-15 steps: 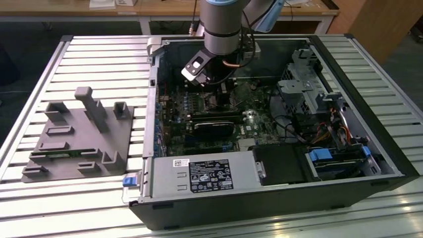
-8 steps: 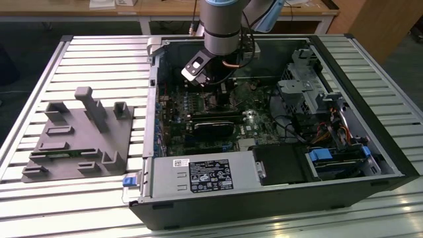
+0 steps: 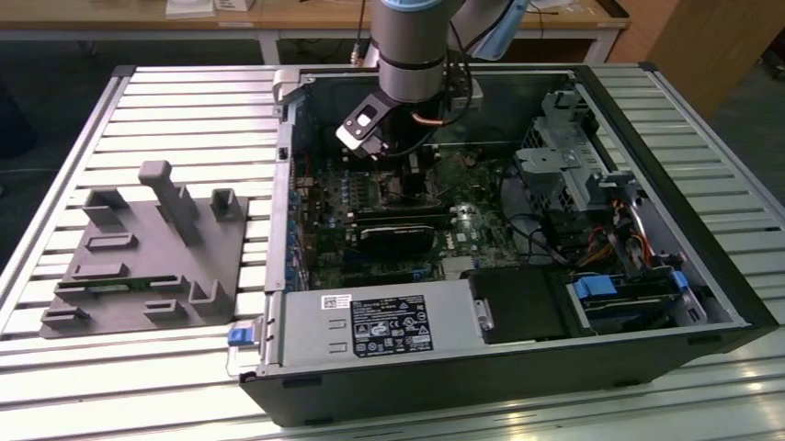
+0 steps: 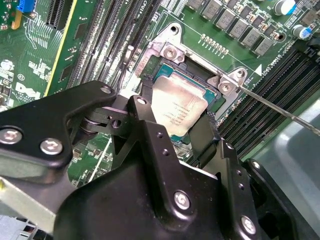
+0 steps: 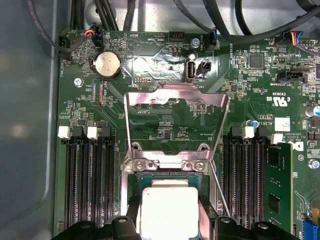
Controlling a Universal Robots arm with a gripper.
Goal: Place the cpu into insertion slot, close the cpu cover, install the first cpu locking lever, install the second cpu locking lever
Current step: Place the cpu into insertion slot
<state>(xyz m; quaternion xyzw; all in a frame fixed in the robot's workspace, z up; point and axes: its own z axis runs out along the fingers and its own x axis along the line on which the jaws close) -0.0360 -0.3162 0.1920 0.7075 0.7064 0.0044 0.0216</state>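
Observation:
My gripper (image 4: 176,111) is shut on the cpu (image 4: 180,107), a small square chip with a dull silver top, one black finger on each of two opposite edges. The chip sits level at the insertion slot (image 4: 165,74), inside its metal rim; I cannot tell whether it is fully seated. In the first wrist view the cpu (image 5: 167,215) lies between the fingers (image 5: 133,207), and the cpu cover (image 5: 175,96) stands flipped open beyond the slot (image 5: 165,179). A thin locking lever (image 5: 220,192) sticks up unlatched beside the socket. In the exterior view the gripper (image 3: 399,170) reaches into the open computer case (image 3: 687,230).
Long black memory slots (image 5: 87,180) flank the socket on both sides. A coin battery (image 5: 107,65) and cables (image 5: 150,15) lie beyond the cover. The case holds a power supply (image 3: 381,322) and a drive cage (image 3: 564,156). A grey fixture (image 3: 147,248) sits on the table.

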